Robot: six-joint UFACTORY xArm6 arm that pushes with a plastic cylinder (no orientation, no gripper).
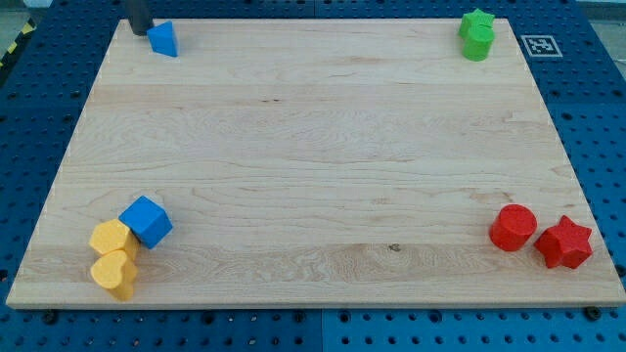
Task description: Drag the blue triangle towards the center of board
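Note:
The blue triangle (163, 39) sits near the board's top left corner. My tip (138, 31) is a dark rod coming down from the view's top edge, just left of the blue triangle and close to touching it. The wooden board (313, 166) fills most of the view.
A blue cube (146, 221) sits at the bottom left, touching two yellow blocks (113, 258). A green block (477, 35) is at the top right corner. A red cylinder (513, 227) and a red star (563, 242) sit at the bottom right. A marker tag (540, 45) lies off the board's top right.

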